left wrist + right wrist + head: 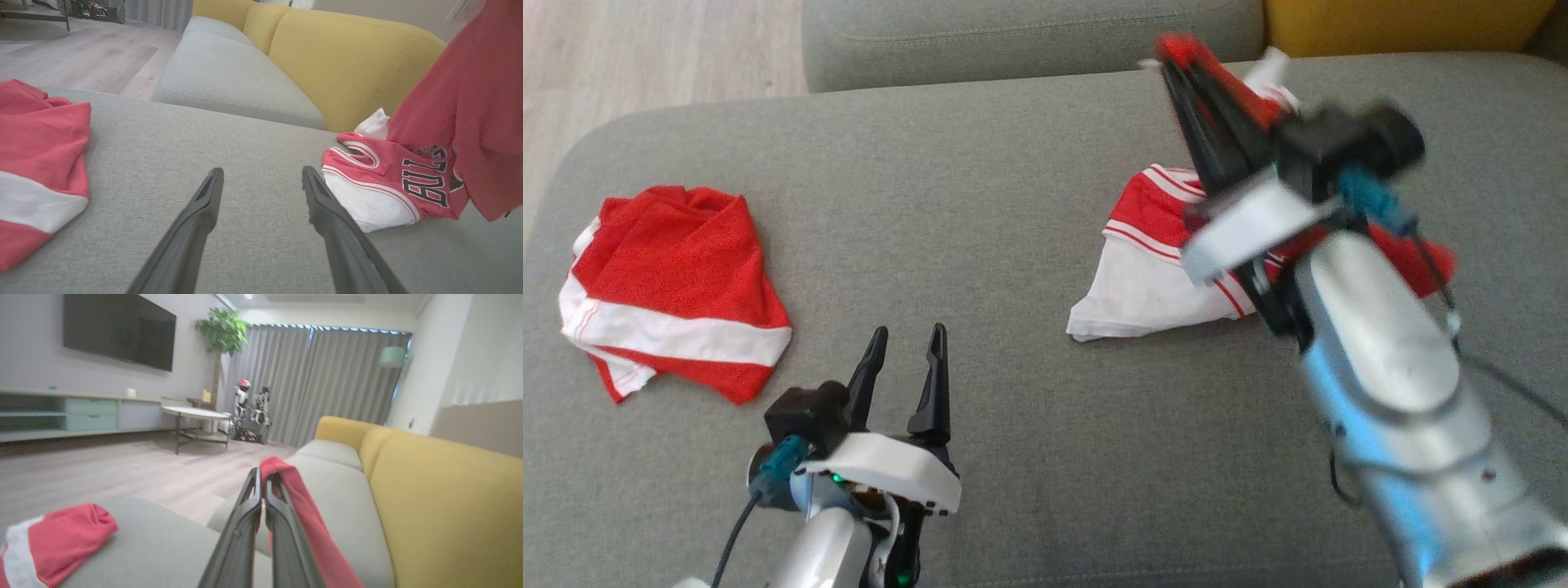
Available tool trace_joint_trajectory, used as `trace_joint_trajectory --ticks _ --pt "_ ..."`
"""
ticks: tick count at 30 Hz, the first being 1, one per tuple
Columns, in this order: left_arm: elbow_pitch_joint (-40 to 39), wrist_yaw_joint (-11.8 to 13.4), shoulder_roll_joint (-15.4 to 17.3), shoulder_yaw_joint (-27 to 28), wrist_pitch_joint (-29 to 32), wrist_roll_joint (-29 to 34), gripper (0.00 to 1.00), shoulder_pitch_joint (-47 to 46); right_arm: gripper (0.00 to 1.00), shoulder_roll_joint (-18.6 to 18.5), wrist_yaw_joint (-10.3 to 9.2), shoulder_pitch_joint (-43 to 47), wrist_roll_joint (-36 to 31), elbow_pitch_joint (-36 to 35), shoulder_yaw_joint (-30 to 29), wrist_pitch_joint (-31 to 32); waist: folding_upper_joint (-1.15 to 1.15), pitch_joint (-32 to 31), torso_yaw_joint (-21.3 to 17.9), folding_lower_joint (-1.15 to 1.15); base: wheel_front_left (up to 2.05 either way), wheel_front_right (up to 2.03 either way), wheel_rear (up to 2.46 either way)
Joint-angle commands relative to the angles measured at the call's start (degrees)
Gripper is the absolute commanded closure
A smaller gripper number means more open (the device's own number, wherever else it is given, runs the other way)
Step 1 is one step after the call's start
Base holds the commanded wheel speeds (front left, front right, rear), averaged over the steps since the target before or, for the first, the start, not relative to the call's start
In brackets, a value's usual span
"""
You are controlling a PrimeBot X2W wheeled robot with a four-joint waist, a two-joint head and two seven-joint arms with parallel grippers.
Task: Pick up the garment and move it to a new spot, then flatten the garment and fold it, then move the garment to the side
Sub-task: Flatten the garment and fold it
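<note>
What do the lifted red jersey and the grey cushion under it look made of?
The jersey: thin matte fabric, probably sports polyester; it hangs limp and creased from the right gripper. The cushion: matte grey woven upholstery, a fine weave texture showing; fibre unclear.

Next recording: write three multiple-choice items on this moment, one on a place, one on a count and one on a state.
1. Where does the untouched garment lie?
A. on the robot's left end of the grey cushion
B. on the yellow backrest
C. on the floor

2. How many red-and-white garments are in the head view?
A. one
B. two
C. three

3. The right gripper is:
A. open and empty
B. shut on the lifted garment
C. lying flat on the cushion

Answers:
1 A: it rests at the cushion's left end.
2 B: one lies at each side.
3 B: red cloth is pinched between its closed fingers.
</note>
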Motion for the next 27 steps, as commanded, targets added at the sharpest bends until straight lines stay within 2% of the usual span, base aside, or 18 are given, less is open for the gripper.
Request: trace_joint_trajectory --ticks 1,6,10,14,21,25,27 --pt "-2.0 0.47 0.2 1.56 -0.31 -0.44 0.0 -1.04 1.0 0.3 0.12 -5.21 3.26 -3.98 2.7 1.55 0.0 -0.25 0.48 0.0 0.0 0.0 0.0" --pt "-2.23 0.84 0.2 1.39 -0.31 -0.76 0.0 -0.67 1.0 -1.1 0.12 -10.57 8.28 -6.43 4.3 5.09 0.0 -0.38 1.18 0.0 0.0 0.0 0.0" --pt "-2.45 0.94 0.2 1.45 -0.31 -0.75 0.0 -0.66 1.0 -4.62 0.12 -12.14 9.97 -5.79 -0.13 6.88 0.0 0.0 1.82 0.0 0.0 0.0 0.0" --pt "-2.72 0.92 0.2 1.99 -0.31 -0.32 0.0 -0.74 1.0 -9.93 0.12 -10.36 9.83 -4.3 -5.81 8.64 0.0 0.99 1.66 0.0 0.0 0.0 0.0" --pt "-2.43 0.33 0.2 2.5 -0.31 0.79 0.0 -1.63 1.0 -21.52 0.12 -3.9 8.51 -0.02 -16.15 11.72 0.0 3.09 0.54 0.0 0.0 0.0 0.0" --pt "-2.17 -0.11 0.2 2.64 -0.31 1.4 0.0 -2.51 1.0 -25.92 0.12 -0.86 6.32 5.95 -19.72 14.69 0.0 4.25 0.02 0.0 0.0 0.0 0.0" --pt "-2.13 -0.24 0.2 2.55 -0.31 1.55 0.0 -2.97 1.0 -26.99 0.12 0.27 4.66 9.35 -20.96 16.16 0.0 4.83 -0.05 0.0 0.0 0.0 0.0"
